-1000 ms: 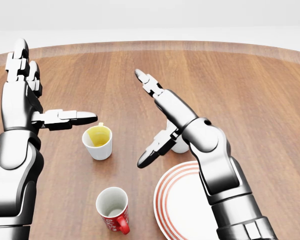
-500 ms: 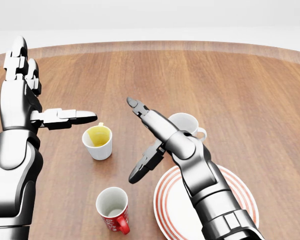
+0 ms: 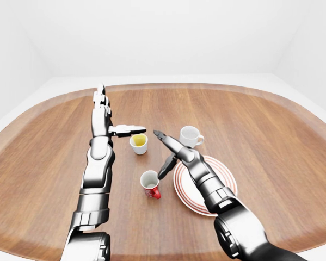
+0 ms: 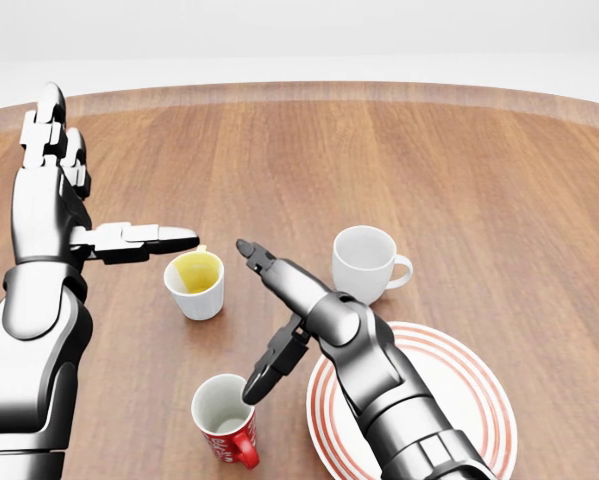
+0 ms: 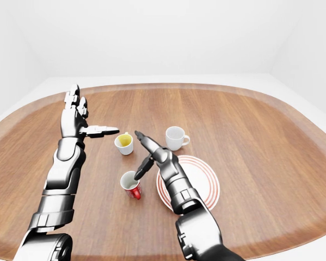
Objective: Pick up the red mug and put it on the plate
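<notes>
Nearest in the head view, the red mug (image 4: 227,421) stands upright on the wooden table (image 4: 499,190), just left of the striped plate (image 4: 479,400). The right hand (image 4: 279,320) hangs spread wide, one fingertip at the mug's rim. Farther up, the left hand (image 4: 64,215) is splayed above a yellow-lined cup (image 4: 195,284); a white cup (image 4: 367,262) sits beyond the plate.

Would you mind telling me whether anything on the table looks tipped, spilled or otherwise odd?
Nothing stands out: the red mug, the yellow-lined cup and the white mug all stand upright, and the plate lies flat.
</notes>
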Controlling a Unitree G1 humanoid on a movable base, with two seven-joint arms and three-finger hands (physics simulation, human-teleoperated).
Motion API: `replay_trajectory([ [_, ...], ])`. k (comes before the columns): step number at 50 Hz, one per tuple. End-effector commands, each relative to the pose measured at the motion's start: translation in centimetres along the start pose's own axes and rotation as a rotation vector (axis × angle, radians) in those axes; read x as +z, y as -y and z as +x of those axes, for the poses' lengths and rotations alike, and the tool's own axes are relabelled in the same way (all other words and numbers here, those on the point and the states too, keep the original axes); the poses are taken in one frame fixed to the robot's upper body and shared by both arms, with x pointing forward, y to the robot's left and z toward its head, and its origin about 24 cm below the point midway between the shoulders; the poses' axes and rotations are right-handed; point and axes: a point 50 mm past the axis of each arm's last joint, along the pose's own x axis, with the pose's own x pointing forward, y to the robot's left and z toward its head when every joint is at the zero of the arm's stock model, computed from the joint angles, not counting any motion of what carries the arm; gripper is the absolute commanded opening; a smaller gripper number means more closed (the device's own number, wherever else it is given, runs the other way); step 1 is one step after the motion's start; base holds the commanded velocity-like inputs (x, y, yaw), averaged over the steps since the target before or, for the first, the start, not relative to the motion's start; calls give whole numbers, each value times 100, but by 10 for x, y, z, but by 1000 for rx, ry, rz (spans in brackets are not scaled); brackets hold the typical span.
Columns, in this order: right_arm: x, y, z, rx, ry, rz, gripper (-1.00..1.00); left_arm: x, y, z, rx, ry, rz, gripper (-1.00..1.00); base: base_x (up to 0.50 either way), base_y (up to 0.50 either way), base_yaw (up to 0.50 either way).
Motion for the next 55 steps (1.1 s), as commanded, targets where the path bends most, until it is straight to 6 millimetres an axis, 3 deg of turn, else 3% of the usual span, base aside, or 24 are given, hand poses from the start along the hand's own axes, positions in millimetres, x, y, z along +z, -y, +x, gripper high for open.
replay_trajectory([
  [1,-3,-15,5,41,-31,5,100,-3,0,0,0,-12,2,100,0,0,0],
  [12,-4,-22,7,60,-42,2,100,2,0,0,-1,8,0,100,0,0,0],
  [21,-18,-32,10,73,-120,6,100,4,1,-1,-3,17,0,100,0,0,0],
  [41,-30,-51,12,111,-208,16,100,3,-2,-1,-1,16,2,100,0,0,0],
  [55,-25,-61,14,136,-205,-3,100,3,-1,-1,-2,14,-2,100,0,0,0],
])
